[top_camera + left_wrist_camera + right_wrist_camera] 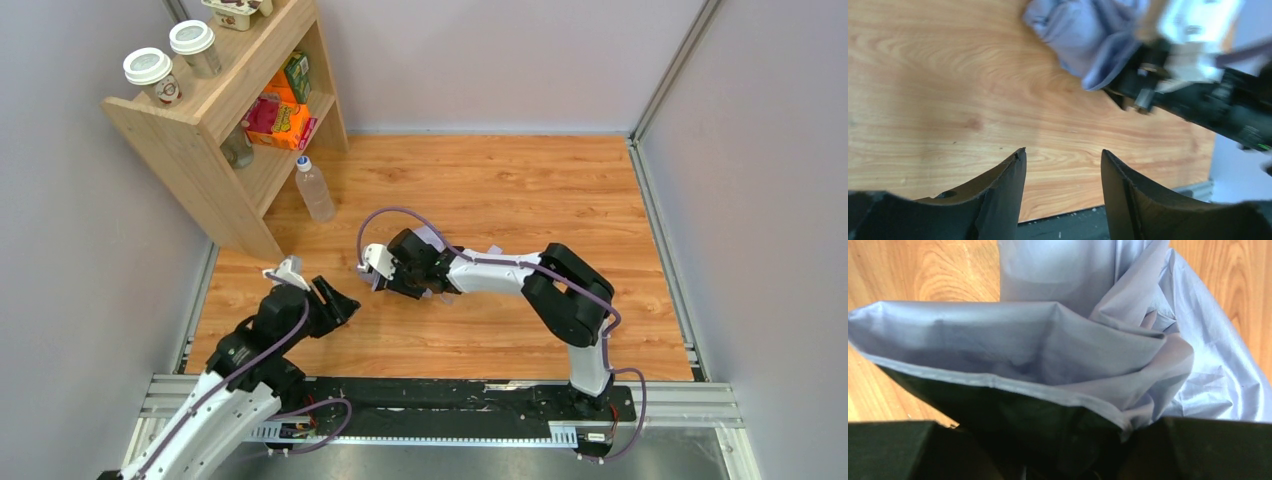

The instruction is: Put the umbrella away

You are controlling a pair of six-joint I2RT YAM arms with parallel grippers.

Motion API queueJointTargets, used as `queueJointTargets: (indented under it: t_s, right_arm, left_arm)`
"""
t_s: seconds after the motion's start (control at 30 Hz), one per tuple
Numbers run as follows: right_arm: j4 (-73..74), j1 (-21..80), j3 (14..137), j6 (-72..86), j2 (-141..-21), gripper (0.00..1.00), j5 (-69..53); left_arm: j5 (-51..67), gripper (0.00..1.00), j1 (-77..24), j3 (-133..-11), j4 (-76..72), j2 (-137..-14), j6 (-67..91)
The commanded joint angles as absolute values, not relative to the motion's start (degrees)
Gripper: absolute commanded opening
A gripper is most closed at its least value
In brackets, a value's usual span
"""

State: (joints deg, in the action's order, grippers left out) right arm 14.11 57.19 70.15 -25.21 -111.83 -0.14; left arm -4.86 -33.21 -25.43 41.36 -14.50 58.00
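The umbrella [1058, 340] is a bunch of pale lavender fabric that fills the right wrist view and runs down between my right gripper's [1058, 440] dark fingers, which are shut on it. In the top view my right gripper [405, 283] points down at mid-table. My right arm covers most of the umbrella there, leaving only a pale sliver [444, 296] showing. The left wrist view has the umbrella [1083, 35] at the upper middle, with the right gripper [1153, 80] beside it. My left gripper [1063, 152] [340, 300] hovers open over bare wood, a short way left of the umbrella, with nothing between its fingers.
A wooden shelf [215, 120] stands at the back left, holding two lidded cups [150, 72] and snack boxes [285, 120]. A clear water bottle [314, 190] stands on the table by its foot. Grey walls enclose the table, and a metal rail [450, 400] runs along the near edge.
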Motion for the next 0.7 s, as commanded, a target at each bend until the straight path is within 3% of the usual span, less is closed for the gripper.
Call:
queueJointTargets:
  t_s: [0.0, 0.17, 0.3, 0.33, 0.67]
  right_arm:
    - [28.22, 56.78, 64.51, -19.51, -119.44, 0.0, -16.87]
    - [27.16, 55.2, 64.6, -18.9, -119.97, 0.0, -18.63]
    - [26.9, 54.23, 64.6, -18.2, -119.97, 0.0, -21.0]
    - [27.07, 53.88, 64.69, -18.11, -119.88, 0.0, -21.44]
    - [28.82, 51.86, 66.88, -18.02, -120.76, 0.0, -24.43]
  left_arm:
    - [-13.51, 0.68, -32.78, -24.78, 40.88, -24.51, 71.87]
    - [-7.14, 0.7, -27.89, -22.94, 24.92, -33.37, 72.25]
    - [15.0, 0.65, -16.38, -16.98, 1.33, -41.64, 70.92]
    - [18.51, 0.7, -15.39, -13.13, -3.29, -41.92, 72.06]
    - [20.31, 0.75, -12.39, -6.59, -28.2, -50.44, 72.33]
